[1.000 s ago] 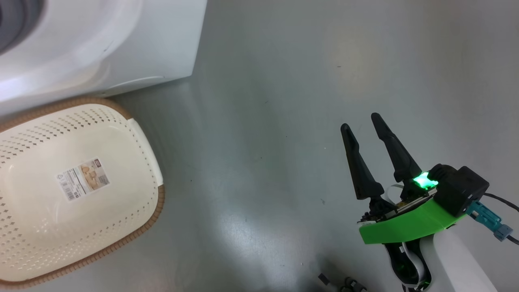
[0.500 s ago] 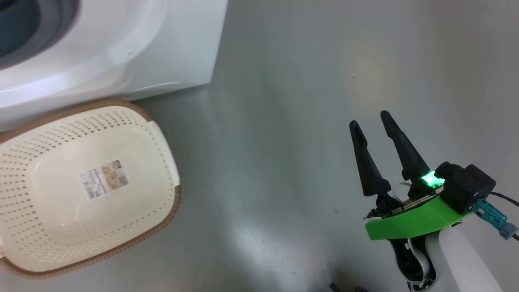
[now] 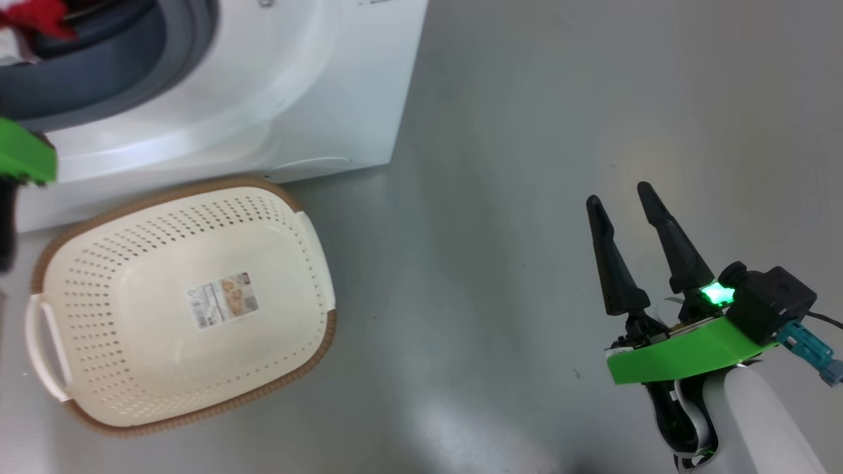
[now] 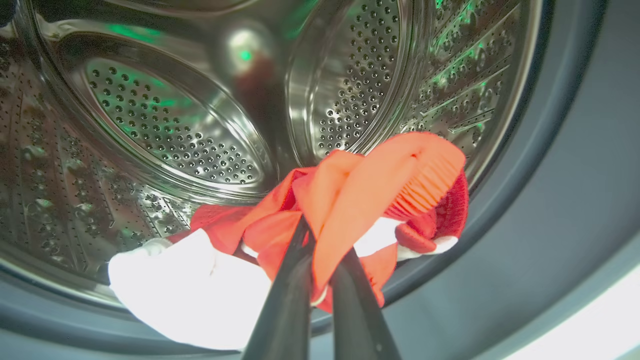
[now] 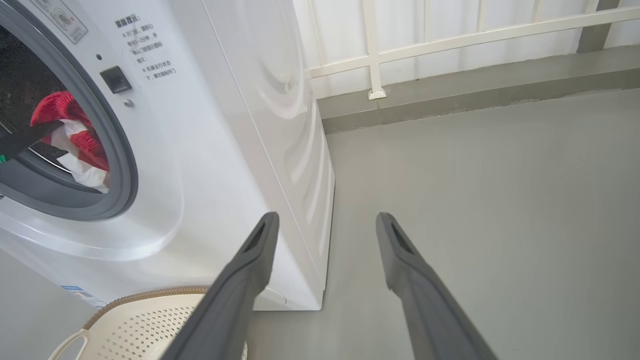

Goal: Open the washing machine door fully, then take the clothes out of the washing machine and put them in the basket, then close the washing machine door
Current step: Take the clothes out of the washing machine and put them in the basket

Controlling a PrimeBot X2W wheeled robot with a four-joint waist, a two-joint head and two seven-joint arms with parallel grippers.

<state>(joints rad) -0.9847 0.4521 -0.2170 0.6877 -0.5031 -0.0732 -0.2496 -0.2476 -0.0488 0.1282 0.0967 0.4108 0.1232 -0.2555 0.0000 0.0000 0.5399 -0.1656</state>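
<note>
At the drum mouth, left wrist view: left gripper (image 4: 322, 245) is pinched tight on a fold of the red garment (image 4: 385, 175). The fabric drapes over both finger ends, and only a narrow gap shows between the fingers. Red garment is bunched, ribbed cuff uppermost, hanging in front of the perforated steel drum (image 4: 165, 125). White garment (image 4: 190, 290) touches the red one on its lower side and lies across the grey gasket (image 4: 550, 225) (whether the fingers also catch it, cannot tell: the white is blown out).

Right wrist view: both pieces sit at the lip of the round opening of the washing machine (image 5: 215, 150), red above white. A dark finger of the left gripper reaches in from that view's left edge.

Head view: basket (image 3: 118, 263) stands on the grey floor (image 3: 494, 197) just in front of the washing machine, its brown rim near the machine's base; touching or not, cannot tell. Paper label (image 3: 222, 299) is visible on its bottom. Right gripper (image 3: 619, 194) hovers over the floor on the robot's right, well apart from the basket. Its fingers are spread wide with nothing between them.
</note>
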